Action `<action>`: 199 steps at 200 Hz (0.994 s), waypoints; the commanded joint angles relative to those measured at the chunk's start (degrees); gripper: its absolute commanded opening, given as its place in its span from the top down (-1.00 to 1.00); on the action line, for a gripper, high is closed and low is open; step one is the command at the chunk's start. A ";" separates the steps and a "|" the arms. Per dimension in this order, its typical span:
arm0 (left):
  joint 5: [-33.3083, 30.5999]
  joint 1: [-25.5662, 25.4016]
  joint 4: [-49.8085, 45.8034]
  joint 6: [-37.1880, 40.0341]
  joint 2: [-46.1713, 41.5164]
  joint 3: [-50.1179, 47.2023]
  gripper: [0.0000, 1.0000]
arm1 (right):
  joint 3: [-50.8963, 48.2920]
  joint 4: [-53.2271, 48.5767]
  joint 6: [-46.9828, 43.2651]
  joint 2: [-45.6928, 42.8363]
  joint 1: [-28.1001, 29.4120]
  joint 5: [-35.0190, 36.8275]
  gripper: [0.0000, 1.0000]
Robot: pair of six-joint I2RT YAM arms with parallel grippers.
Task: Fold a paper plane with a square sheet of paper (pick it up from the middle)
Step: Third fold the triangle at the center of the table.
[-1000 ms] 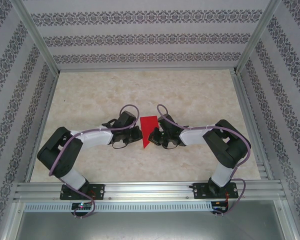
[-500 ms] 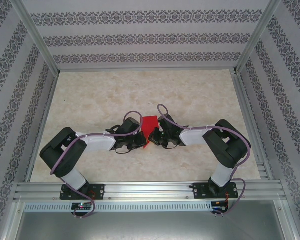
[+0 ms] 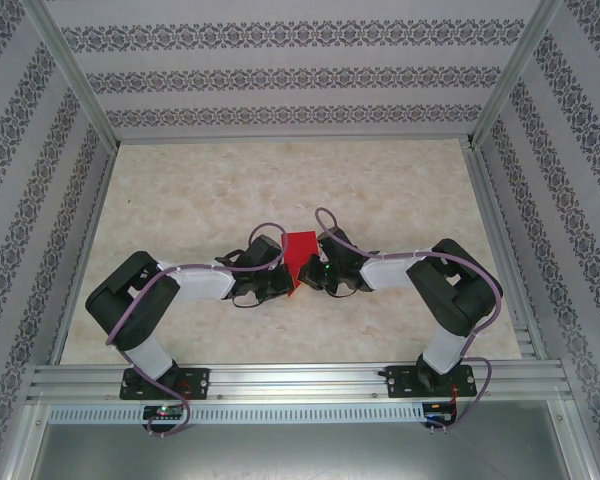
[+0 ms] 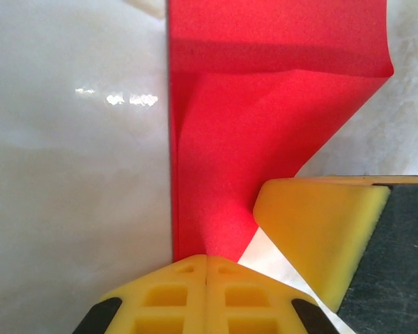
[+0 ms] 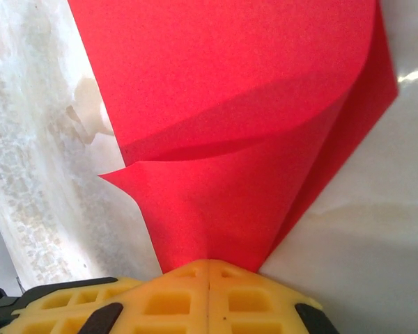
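The square sheet of paper (image 3: 301, 252) is bright red and partly folded, lying on the table between my two grippers near the middle. My left gripper (image 3: 285, 284) is shut on its lower left part. In the left wrist view the yellow jaws (image 4: 206, 259) meet on the sheet's (image 4: 251, 160) narrow end, with a straight crease running along its left side. My right gripper (image 3: 310, 272) is shut on the right side. Its jaws (image 5: 208, 264) pinch a tapering, curled layer of the paper (image 5: 251, 139). One of the right gripper's yellow fingers (image 4: 320, 236) reaches into the left wrist view.
The marbled beige table (image 3: 280, 180) stretches bare behind and to both sides of the arms. Aluminium rails (image 3: 300, 380) run along the near edge, and patterned walls (image 3: 300, 75) stand on three sides.
My left arm has moved right to the paper and shut on its lower left part. The sheet's long lower tip still points toward the near edge. The right arm has stayed put.
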 commanded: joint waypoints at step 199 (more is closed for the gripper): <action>-6.02 -0.70 -13.19 -0.72 1.81 0.67 1.00 | 8.58 -11.84 -15.33 4.36 -6.02 2.89 0.90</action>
